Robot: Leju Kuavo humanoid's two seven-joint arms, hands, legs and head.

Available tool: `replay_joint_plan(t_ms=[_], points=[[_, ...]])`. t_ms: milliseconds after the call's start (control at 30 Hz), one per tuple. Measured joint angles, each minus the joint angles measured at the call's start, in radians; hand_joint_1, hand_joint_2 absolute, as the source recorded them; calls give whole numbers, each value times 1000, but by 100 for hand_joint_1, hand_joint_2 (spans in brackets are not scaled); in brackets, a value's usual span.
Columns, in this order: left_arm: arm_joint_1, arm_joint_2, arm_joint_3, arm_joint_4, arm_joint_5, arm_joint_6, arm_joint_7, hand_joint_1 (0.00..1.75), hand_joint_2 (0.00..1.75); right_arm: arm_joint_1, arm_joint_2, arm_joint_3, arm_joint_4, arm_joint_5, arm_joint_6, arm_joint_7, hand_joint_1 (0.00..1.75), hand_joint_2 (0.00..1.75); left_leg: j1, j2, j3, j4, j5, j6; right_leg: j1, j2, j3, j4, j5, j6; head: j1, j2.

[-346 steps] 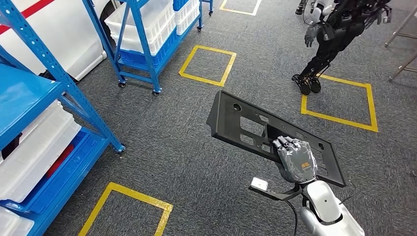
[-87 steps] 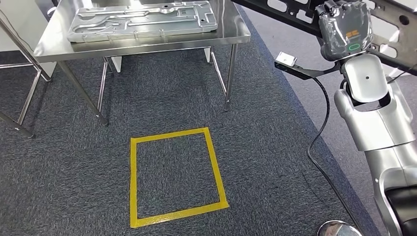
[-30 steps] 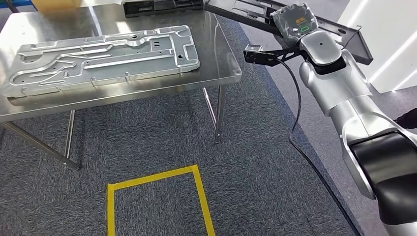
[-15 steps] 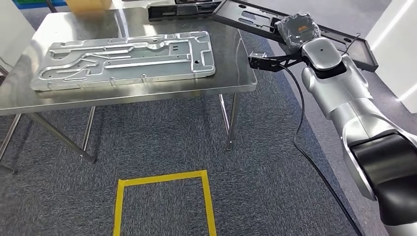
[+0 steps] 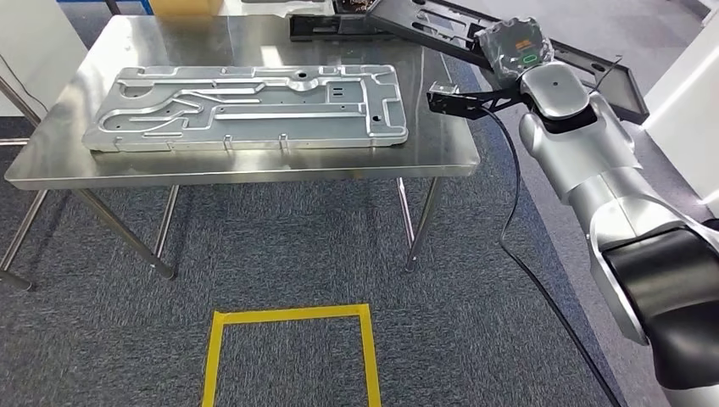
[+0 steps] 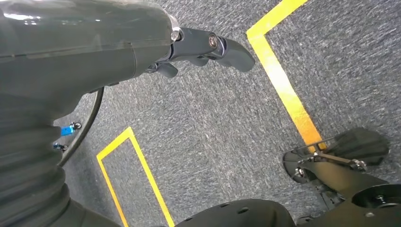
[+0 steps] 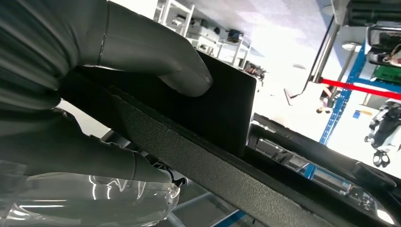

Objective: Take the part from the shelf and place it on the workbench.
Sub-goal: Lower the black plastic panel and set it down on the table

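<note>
Right hand [image 5: 511, 49] sits in the upper right of the head view, gripping the black part [image 5: 593, 72], a long flat panel with cutouts. Right wrist view confirms: thumb [image 7: 156, 56] pressed on one face of the black part [image 7: 222, 113], fingers wrapped under the opposite side. Part is held in the air, tilted, running from top centre toward the right edge of the head view; its far end overhangs the back right corner of the workbench [image 5: 254, 170]. Can't tell if it touches the benchtop.

Silver machined plate [image 5: 246, 106] lies flat across the middle of the workbench. Second black panel [image 5: 326, 24] lies along the back edge of the bench, top centre. Yellow tape square [image 5: 292, 356] on grey carpet at bottom centre.

Left hand [image 6: 189, 52] hangs over carpet, fingers loosely curled, holding nothing.
</note>
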Motion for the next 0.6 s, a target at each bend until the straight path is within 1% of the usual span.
replay_joint_plan(t_ms=[33, 67, 100, 133, 167, 200, 233, 267, 300, 333, 367, 400, 433, 467, 500, 533, 567, 600], points=[[1, 0, 0, 0, -1, -1, 1, 0, 175, 5, -2, 0, 1, 3, 0, 3, 175, 175, -3, -3, 11, 0, -9, 2, 3, 1, -42, 42, -11, -2, 0, 0], [3, -1, 0, 0, -3, -2, 2, 0, 175, 11, -5, 0, 1, 6, 0, 4, 175, 175, -6, -6, 25, 0, -20, 3, 6, 2, -69, 51, -11, -5, 0, 0], [4, -1, 0, 0, -4, -4, 4, 0, 175, 17, -9, -1, 2, 9, 0, 5, 175, 175, -9, -9, 42, 0, -32, 3, 9, 3, -80, 25, 5, -10, 0, 0], [5, -2, 0, 0, -6, -5, 5, 0, 175, 21, -13, -3, 2, 11, 0, 6, 175, 175, -11, -11, 60, 0, -46, 3, 14, 3, -78, -29, 43, -18, 0, 0], [6, -4, 0, 0, -7, -7, 5, 0, 175, 23, -18, -5, 2, 13, 0, 6, 175, 175, -13, -13, 76, -1, -60, 2, 20, 3, -68, -99, 107, -28, 0, 0], [7, -5, 0, 1, -8, -8, 6, 0, 175, 26, -23, -8, 2, 15, -1, 7, 175, 175, -15, -14, 91, -1, -74, -1, 27, 4, -60, -159, 162, -37, 0, 0], [6, -7, 0, 1, -8, -8, 7, 0, 175, 28, -28, -10, 1, 17, -2, 8, 175, 175, -16, -15, 103, -5, -86, -4, 34, 4, -52, -202, 204, -46, 0, 0], [5, -7, 0, 2, -10, -9, 8, 0, 175, 32, -33, -13, -1, 20, -4, 9, 175, 175, -17, -15, 115, -7, -92, -9, 37, 5, -45, -226, 226, -53, 1, 0], [3, -7, 0, 2, -11, -9, 8, 0, 175, 34, -39, -17, -4, 22, -5, 10, 175, 175, -19, -15, 121, -2, -88, -14, 39, 6, -37, -233, 216, -58, 2, 0], [1, -5, 0, 1, -12, -9, 9, 0, 175, 36, -43, -23, -9, 23, -6, 10, 175, 175, -21, -13, 114, 18, -75, -18, 36, 7, -23, -240, 209, -64, 3, 0], [-1, -5, 0, 1, -14, -10, 10, 0, 175, 37, -47, -28, -14, 24, -7, 11, 175, 175, -23, -11, 94, 61, -48, -23, 32, 7, -6, -247, 200, -69, 5, 0], [-3, -4, 0, 1, -15, -10, 10, 0, 175, 37, -51, -35, -18, 24, -7, 11, 175, 175, -23, -9, 55, 121, -21, -28, 28, 6, 13, -254, 190, -73, 4, 0], [-4, -3, 0, 0, -16, -11, 10, 0, 175, 39, -52, -40, -21, 25, -7, 11, 175, 175, -22, -7, 8, 189, -8, -34, 24, 7, 35, -262, 178, -75, 3, 0], [-3, -3, 0, 0, -17, -11, 11, 0, 175, 43, -54, -44, -23, 26, -7, 11, 175, 175, -18, -4, -41, 247, -16, -39, 23, 6, 58, -267, 162, -77, 3, 0], [-2, -2, 0, 0, -18, -11, 11, 0, 175, 48, -56, -48, -23, 27, -6, 10, 175, 175, -14, -3, -85, 282, -50, -44, 21, 7, 82, -272, 145, -77, 3, 0], [0, -1, 0, 0, -19, -11, 12, 0, 175, 55, -57, -52, -24, 27, -5, 10, 175, 175, -11, -2, -119, 295, -100, -48, 19, 8, 107, -274, 126, -76, 3, 0], [3, 0, 0, 0, -20, -11, 12, 0, 175, 61, -57, -57, -25, 28, -5, 10, 175, 175, -9, -1, -143, 284, -151, -52, 16, 10, 133, -276, 107, -74, 3, 0], [5, 0, 0, 0, -20, -11, 12, 0, 175, 67, -57, -64, -26, 28, -4, 10, 175, 175, -8, 1, -158, 254, -182, -54, 15, 11, 160, -276, 88, -71, 3, 0]])
